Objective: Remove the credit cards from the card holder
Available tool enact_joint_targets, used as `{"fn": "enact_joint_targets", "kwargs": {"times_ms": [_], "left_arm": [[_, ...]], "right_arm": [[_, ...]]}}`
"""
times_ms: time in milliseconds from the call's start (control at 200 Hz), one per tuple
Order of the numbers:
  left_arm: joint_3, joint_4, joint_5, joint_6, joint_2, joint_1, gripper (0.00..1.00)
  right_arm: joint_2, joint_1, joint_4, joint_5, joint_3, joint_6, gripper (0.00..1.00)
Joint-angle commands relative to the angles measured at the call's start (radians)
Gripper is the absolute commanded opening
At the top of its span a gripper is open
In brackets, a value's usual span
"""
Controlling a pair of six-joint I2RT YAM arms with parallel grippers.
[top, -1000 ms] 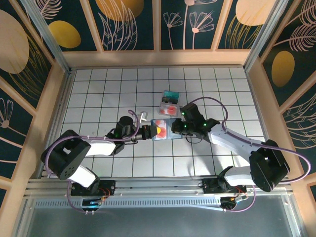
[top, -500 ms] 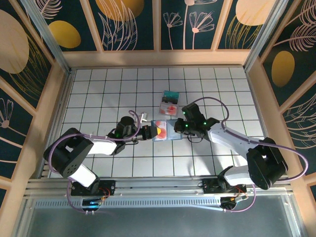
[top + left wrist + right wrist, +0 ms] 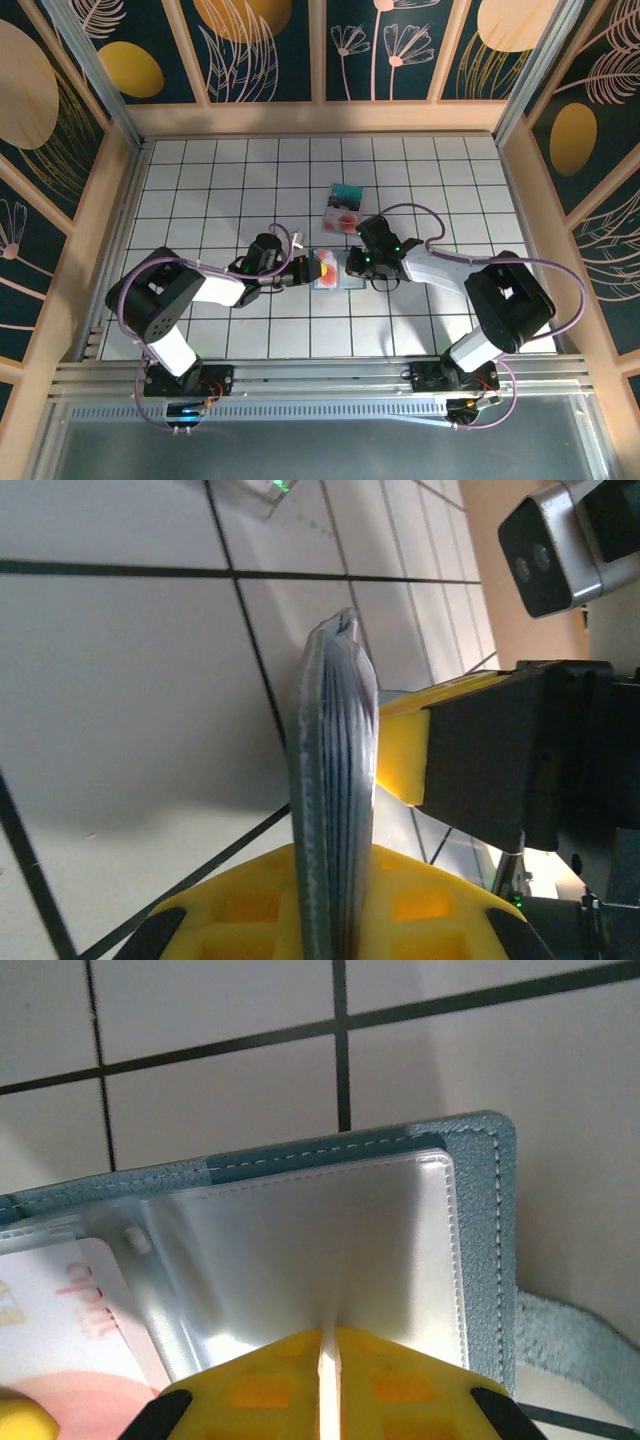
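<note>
Extraction is judged partly done: a teal card (image 3: 347, 194) and a pink-red card (image 3: 342, 221) are seen lying in a clear plastic box on the tiles (image 3: 200, 200) just beyond the card holder (image 3: 333, 272), which is held open between the arms at mid-floor, a whitish-pink card (image 3: 65, 1305) lodged in one pocket. Its soft slate-blue cover is clamped edge-on in the closed left gripper (image 3: 330, 912), while the right gripper (image 3: 330, 1380) is slightly open just over a clear sleeve (image 3: 320, 1230) (an empty one, it seems). A regrip onto the lodged card's edge is called for next, with the holder braced.
</note>
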Motion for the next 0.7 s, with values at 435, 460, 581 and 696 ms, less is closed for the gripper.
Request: {"fn": "enact_joint_targets", "kwargs": {"times_ms": [435,460,581,696], "left_arm": [[0.039,-0.492,-0.401,0.128,-0.230,-0.002,0.61],[0.039,-0.515,-0.422,0.133,-0.245,-0.002,0.60],[0.033,-0.548,-0.456,0.136,-0.309,-0.009,0.58],[0.049,-0.564,-0.475,0.136,-0.327,-0.039,0.56]], "right_arm": [[0.031,-0.006,0.014,0.012,-0.015,0.018,0.12],[0.029,-0.006,0.015,0.012,-0.015,0.019,0.12],[0.007,-0.006,0.010,0.009,-0.008,0.022,0.12],[-0.026,-0.003,0.000,0.015,0.005,0.027,0.14]]}}
